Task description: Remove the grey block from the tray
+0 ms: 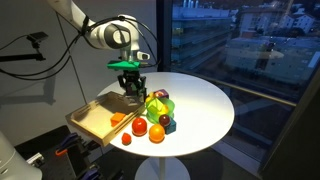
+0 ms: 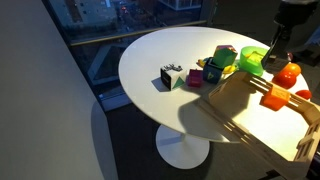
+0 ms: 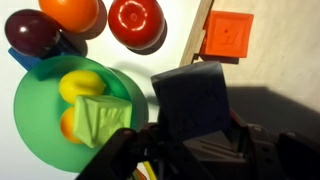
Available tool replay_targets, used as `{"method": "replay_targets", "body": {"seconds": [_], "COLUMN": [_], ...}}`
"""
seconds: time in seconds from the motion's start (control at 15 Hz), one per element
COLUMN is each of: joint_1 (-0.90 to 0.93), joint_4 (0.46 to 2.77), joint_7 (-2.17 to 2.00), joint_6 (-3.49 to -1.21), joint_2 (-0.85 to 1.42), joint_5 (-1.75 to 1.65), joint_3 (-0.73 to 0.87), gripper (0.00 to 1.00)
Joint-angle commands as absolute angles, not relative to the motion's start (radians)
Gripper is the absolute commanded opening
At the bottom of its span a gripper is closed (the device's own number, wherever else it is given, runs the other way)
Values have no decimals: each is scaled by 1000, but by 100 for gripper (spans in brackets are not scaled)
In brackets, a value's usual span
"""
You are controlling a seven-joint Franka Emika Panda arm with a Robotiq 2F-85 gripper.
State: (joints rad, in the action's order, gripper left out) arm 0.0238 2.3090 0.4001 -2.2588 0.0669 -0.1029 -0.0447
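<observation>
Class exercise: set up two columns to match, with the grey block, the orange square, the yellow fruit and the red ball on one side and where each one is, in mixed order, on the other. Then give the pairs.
Things
1. grey block
2. orange square
3. yellow fruit
4. red ball

Places
A. in the green bowl
B. on the white table
C. held in the hand
D. on the tray

Pairs: 1-C, 2-D, 3-A, 4-B.
</observation>
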Motion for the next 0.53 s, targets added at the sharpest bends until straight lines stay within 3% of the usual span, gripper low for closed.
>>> {"method": "replay_targets", "body": {"seconds": [0.0, 0.47], "joint_1": [4, -37], "joint_4": [2301, 2302], "joint_7": [377, 373], "joint_6": [-2198, -2132], "joint_2": [37, 33], "joint_5": [-88, -96], "joint_3": [-22, 26], "gripper": [32, 32]}}
